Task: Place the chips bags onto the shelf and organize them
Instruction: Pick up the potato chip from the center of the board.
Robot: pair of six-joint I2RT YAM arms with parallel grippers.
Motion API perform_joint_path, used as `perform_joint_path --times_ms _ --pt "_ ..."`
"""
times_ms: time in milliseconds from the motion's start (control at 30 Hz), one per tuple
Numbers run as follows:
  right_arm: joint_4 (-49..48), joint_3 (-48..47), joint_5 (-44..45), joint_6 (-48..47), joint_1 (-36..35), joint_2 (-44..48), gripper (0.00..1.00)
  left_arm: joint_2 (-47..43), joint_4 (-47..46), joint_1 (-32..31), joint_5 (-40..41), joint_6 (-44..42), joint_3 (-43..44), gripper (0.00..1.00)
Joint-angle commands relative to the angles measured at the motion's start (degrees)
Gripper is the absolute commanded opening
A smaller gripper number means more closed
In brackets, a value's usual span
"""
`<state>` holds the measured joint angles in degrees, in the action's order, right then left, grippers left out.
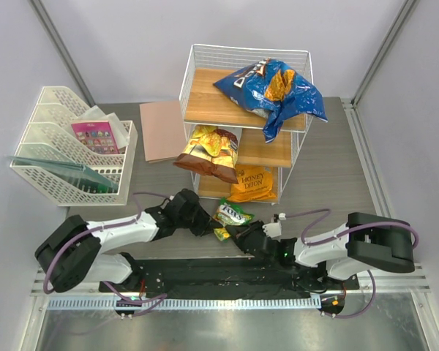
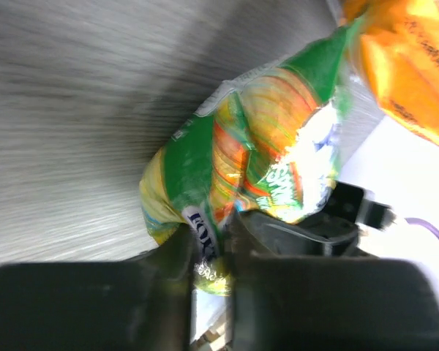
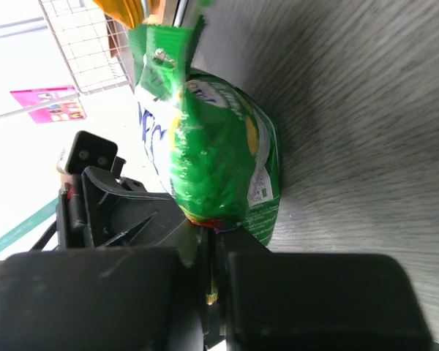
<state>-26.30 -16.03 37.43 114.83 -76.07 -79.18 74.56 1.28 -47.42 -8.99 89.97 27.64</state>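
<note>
The small green-yellow chips bag (image 1: 233, 214) lies on the table just in front of the shelf (image 1: 245, 110). My left gripper (image 1: 212, 225) is shut on its left edge, and my right gripper (image 1: 238, 234) is shut on its near seam. In the left wrist view the bag (image 2: 256, 146) is pinched at the gripper (image 2: 208, 252). In the right wrist view the bag (image 3: 212, 146) is pinched at the gripper (image 3: 214, 238). The blue Doritos bag (image 1: 276, 88) lies on the top board. A brown bag (image 1: 208, 151) hangs off the middle board. The orange Honey Dijon bag (image 1: 252, 183) is on the bottom board.
A white mesh file tray (image 1: 58, 157) holding a pink card packet (image 1: 95, 136) stands at the left. A brown flat board (image 1: 161, 130) lies between the tray and the shelf. The orange bag (image 2: 410, 66) sits close behind the green bag.
</note>
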Motion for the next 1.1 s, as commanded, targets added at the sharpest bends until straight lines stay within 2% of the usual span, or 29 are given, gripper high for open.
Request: perform_joint_path --times_ms 0,33,133,200,267,300,333,400,433,533,633,800,967,1067 --pt "-8.5 0.74 0.01 35.56 -1.27 1.03 0.11 -1.35 1.61 -0.48 3.28 -1.82 0.13 0.0" --pt "-8.41 1.52 -0.08 35.29 -1.27 1.56 0.14 -2.14 4.06 -0.48 3.19 -2.95 0.92 0.0" --pt "-7.01 3.63 0.36 35.38 -1.27 5.42 0.38 -4.59 12.39 -0.39 3.89 -5.67 3.55 0.0" --pt "-4.91 4.86 0.01 35.12 -1.18 11.11 0.42 -6.53 15.58 -0.04 4.51 -7.26 4.87 0.0" --pt "2.63 5.75 -0.6 34.25 -1.27 16.31 0.45 -9.43 20.75 1.0 5.38 -8.93 6.55 0.0" --pt "6.66 5.66 -0.95 33.98 -1.27 20.16 0.46 -10.31 22.7 1.36 5.65 -9.29 7.07 0.0" --pt "16.71 4.62 -0.69 33.71 -1.27 27.25 0.47 -11.45 24.11 1.89 5.92 -9.73 7.95 0.0" --pt "28.96 2.68 0.62 32.31 -1.18 35.54 0.48 -14.26 26.75 2.94 6.88 -10.61 8.4 0.0" --pt "40.08 0.58 2.54 32.04 -1.27 42.54 0.48 -14.88 27.28 3.12 7.41 -10.61 8.57 0.0" --pt "53.42 -1.54 6.58 32.39 -1.18 49.97 0.49 -15.68 27.38 3.74 10.21 -10.52 8.66 0.0" --pt "55.74 -1.37 8.01 32.22 -1.27 54.47 0.49 -14.19 23.78 4.26 11.89 -9.91 8.75 0.0" --pt "56.63 -3.3 7.57 32.31 -1.27 50.18 0.49 -13.21 16.49 4.18 13.39 -6.67 8.22 0.0" --pt "59.17 -5.85 11.78 27.22 -0.13 51.58 0.47 -16.64 13.58 4.26 16.9 -7.44 8.31 0.0" --pt "59.26 -8.92 9.26 21.25 2.76 49.48 0.46 -17.17 13.57 4.79 17.7 -7.88 8.66 0.0"
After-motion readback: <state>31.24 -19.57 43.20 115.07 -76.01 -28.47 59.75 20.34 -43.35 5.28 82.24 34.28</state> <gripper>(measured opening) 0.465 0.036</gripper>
